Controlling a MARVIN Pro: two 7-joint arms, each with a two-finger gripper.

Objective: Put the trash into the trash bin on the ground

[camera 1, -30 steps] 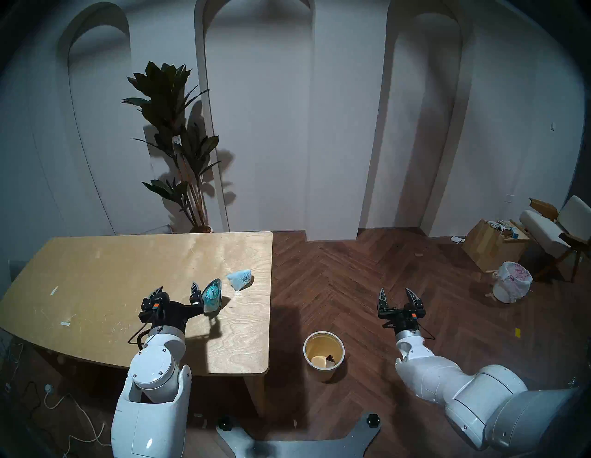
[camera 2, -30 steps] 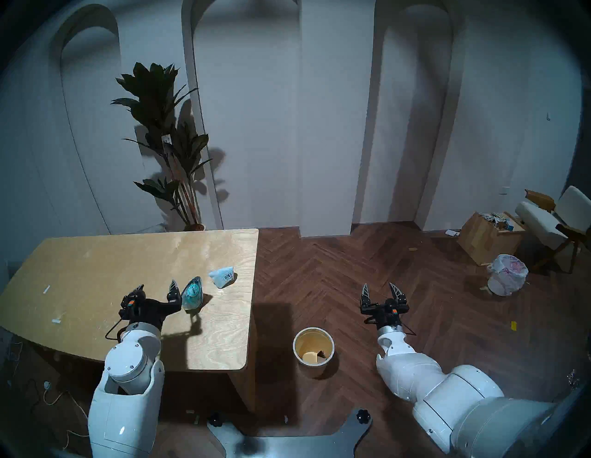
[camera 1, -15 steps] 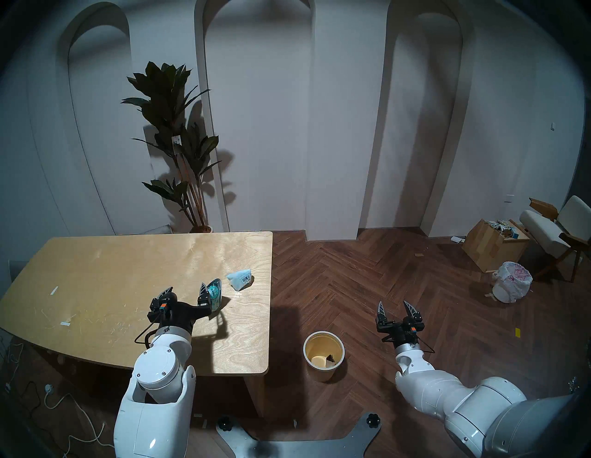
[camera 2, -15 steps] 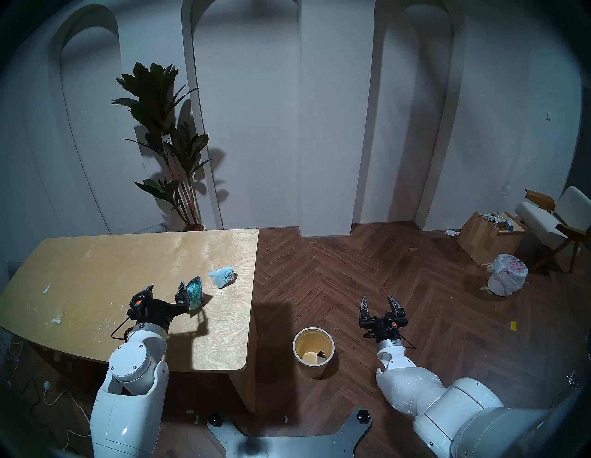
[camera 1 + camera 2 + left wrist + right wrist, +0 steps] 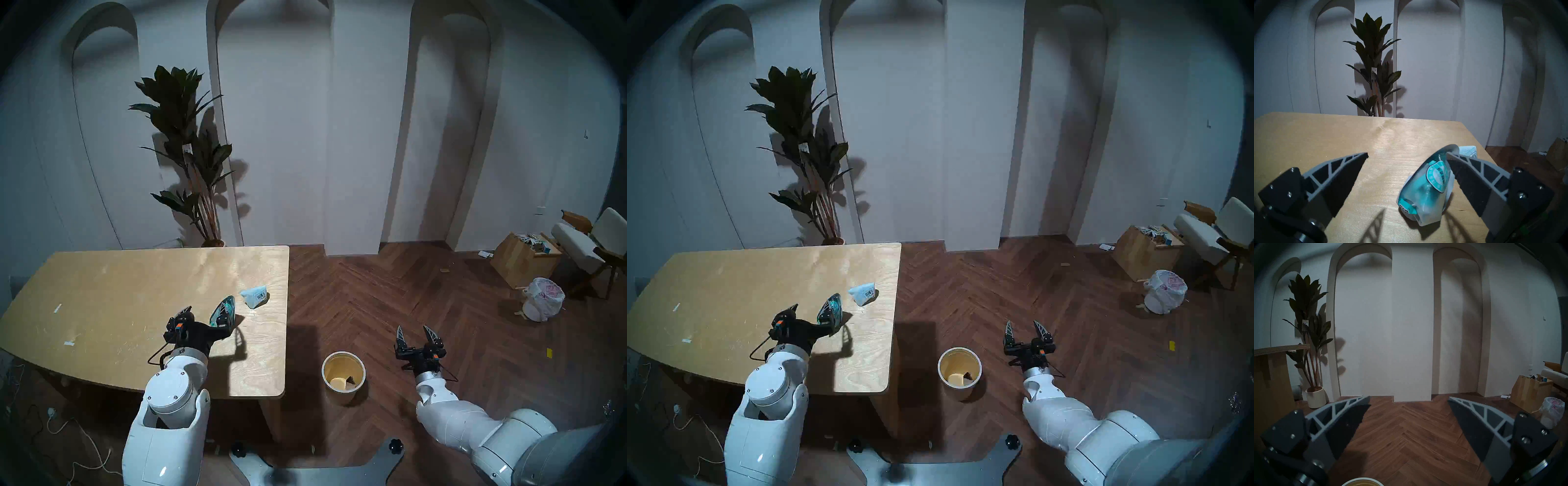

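A teal-and-clear blister pack point(image 5: 228, 304) point(image 5: 1429, 186) lies on the wooden table point(image 5: 135, 288) near its right edge. My left gripper point(image 5: 203, 307) point(image 5: 1407, 154) is open around it, low over the table. The pack sits against the right-hand finger point(image 5: 1474, 171), with a wide gap to the other finger. A pale blue barcoded packet point(image 5: 255, 297) point(image 5: 862, 294) lies just beyond, untouched. The cream trash bin point(image 5: 334, 366) point(image 5: 952, 363) stands on the floor beside the table, with a pale item and a dark scrap inside. My right gripper point(image 5: 413, 328) point(image 5: 1409, 398) hangs open and empty over the floor, right of the bin.
A white bin with a pink-printed bag point(image 5: 543, 298), a wooden box point(image 5: 524, 261) and a chair point(image 5: 590, 244) stand at the far right. A potted plant point(image 5: 190, 152) is behind the table. Cables point(image 5: 68, 424) lie on the floor at the left.
My left gripper has slid right and slightly down, so the blister pack now sits between its fingers. My right arm has drawn back and a little left, nearer the bin. Both grippers stay open.
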